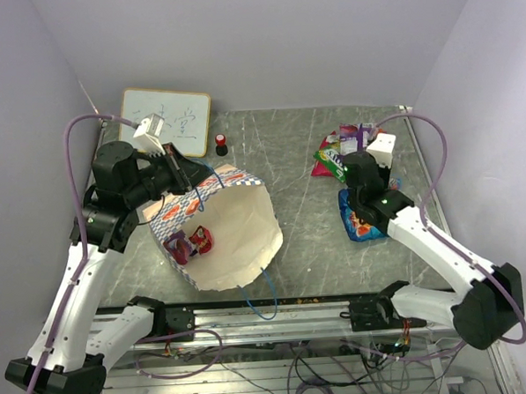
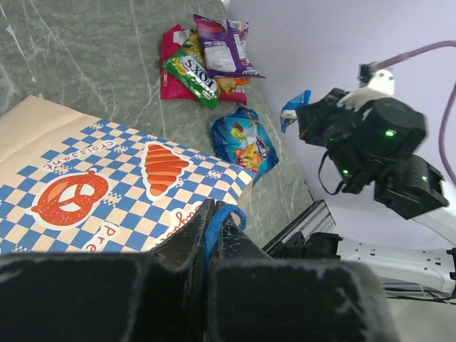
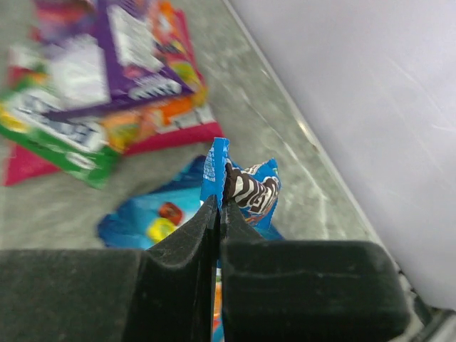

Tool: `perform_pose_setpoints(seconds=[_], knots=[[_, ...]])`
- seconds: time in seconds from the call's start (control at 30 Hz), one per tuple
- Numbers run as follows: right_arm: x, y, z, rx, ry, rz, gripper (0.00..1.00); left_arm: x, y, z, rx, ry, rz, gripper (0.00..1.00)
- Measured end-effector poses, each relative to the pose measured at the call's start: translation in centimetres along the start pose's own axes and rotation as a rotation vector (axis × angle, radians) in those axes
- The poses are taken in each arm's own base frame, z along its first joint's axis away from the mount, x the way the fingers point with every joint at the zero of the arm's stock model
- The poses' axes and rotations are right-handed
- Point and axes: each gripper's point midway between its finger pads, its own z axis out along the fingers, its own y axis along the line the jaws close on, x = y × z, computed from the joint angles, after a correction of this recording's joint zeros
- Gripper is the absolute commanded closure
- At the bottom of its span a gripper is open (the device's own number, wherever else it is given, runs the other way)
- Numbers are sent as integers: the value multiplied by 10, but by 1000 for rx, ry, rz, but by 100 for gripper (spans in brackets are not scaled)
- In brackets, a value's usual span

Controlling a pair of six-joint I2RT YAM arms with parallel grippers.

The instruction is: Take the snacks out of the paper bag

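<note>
The paper bag (image 1: 234, 229) lies on its side with its mouth towards the near right, and red snacks (image 1: 188, 243) show inside it. My left gripper (image 2: 211, 222) is shut on the bag's blue cord handle (image 2: 226, 211) at the checkered band (image 2: 107, 182). My right gripper (image 3: 219, 203) is shut on the edge of a small blue packet (image 3: 253, 187), held high above a larger blue packet (image 3: 146, 217). Beyond these lies a pile of purple (image 3: 132, 50), green (image 3: 57, 135) and pink packets. In the top view the pile (image 1: 338, 151) sits at the far right, behind the right gripper (image 1: 361, 190).
A framed whiteboard (image 1: 165, 121) leans at the far left, with a small red-and-black knob (image 1: 221, 144) beside it. Purple walls close in the table on three sides. A metal rail (image 1: 278, 315) with cables runs along the near edge.
</note>
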Motion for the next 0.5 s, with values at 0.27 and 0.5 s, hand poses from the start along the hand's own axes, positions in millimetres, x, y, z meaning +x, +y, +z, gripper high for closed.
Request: perform_pose_setpoints(seconds=[0.27, 0.5], knots=[[66, -36, 31, 148, 137, -228, 100, 1, 1, 1, 2, 8, -3, 93], [116, 0, 41, 28, 287, -223, 100, 12, 2, 1, 15, 35, -15, 93]])
